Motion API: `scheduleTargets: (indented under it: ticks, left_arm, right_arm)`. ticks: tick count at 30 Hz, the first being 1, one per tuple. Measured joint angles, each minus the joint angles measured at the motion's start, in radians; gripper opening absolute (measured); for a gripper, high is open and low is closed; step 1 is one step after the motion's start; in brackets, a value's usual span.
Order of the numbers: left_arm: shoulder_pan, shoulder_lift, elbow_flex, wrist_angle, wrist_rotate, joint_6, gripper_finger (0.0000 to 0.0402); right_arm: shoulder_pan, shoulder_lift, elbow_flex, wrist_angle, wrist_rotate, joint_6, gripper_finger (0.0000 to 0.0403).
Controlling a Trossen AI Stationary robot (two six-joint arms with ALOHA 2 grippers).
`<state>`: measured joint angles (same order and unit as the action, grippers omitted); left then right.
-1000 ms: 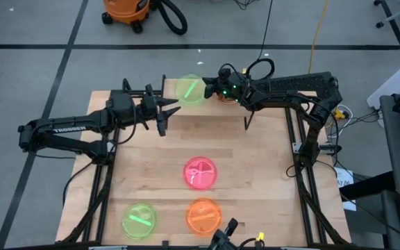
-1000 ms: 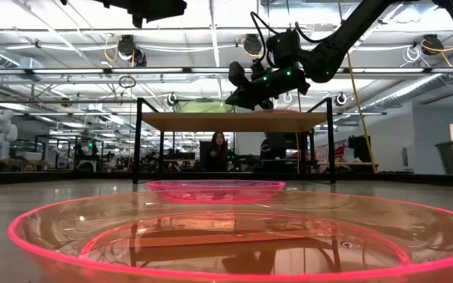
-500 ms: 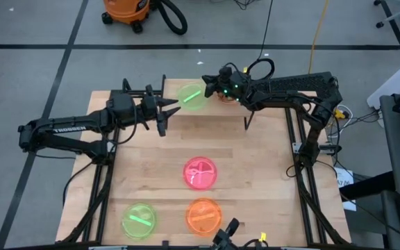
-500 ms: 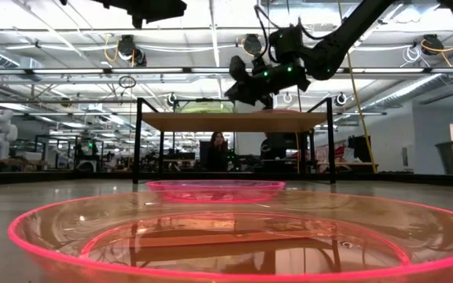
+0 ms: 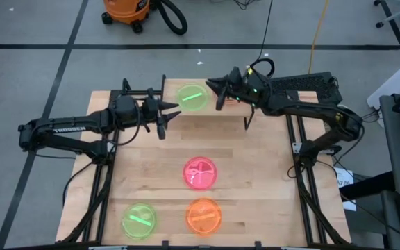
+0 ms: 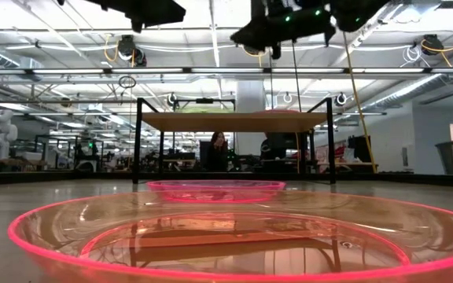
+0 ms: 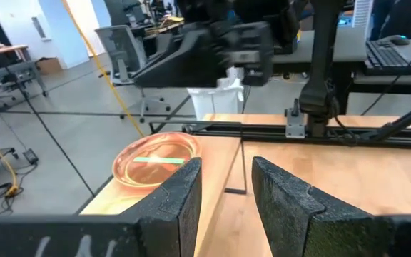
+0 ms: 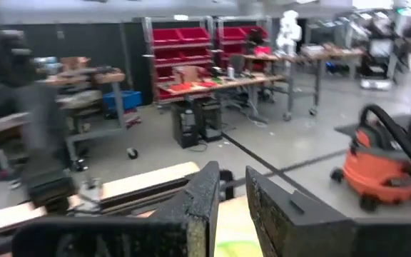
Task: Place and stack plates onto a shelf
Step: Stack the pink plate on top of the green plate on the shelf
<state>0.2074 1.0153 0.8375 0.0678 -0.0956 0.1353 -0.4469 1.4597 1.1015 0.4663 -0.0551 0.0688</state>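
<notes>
green plate [image 5: 192, 96] flat on shelf [image 6: 234, 121], perhaps stacked

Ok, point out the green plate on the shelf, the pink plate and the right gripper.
green plate [image 5: 192, 96]: high view, centre of the dish.
pink plate [image 5: 200, 172]: high view, centre of the dish.
right gripper [image 5: 212, 88]: high view, between its fingers.

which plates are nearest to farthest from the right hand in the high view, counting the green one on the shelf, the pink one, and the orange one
1. Green plate on the shelf, right beside the right hand at the table's far edge.
2. Pink plate, mid-table, well toward the near side.
3. Orange plate, at the table's near edge, just beyond the pink one.
</notes>
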Motion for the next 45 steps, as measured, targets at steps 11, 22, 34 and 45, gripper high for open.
scheduleTargets:
  ticks: [11,22,34,45]
  left_arm:
    - [-0.062,0.0,0.0,-0.029,-0.001,0.04,0.0131]
    - [-0.172,0.051,0.0,-0.044,-0.001,0.047,0.0131]
    - [-0.293,0.229,0.001,-0.068,0.0,0.065,0.0131]
    - [-0.351,0.309,0.0,-0.138,0.0,0.024,0.0131]
  right_arm:
    - [0.109,-0.241,-0.237,0.053,0.001,-0.01,0.0058]
    - [0.186,-0.389,-0.446,0.137,0.002,0.01,0.0058]
    - [0.272,-0.417,-0.507,0.143,0.002,0.028,0.0058]
    - [0.32,-0.417,-0.507,0.135,0.002,0.025,0.0058]
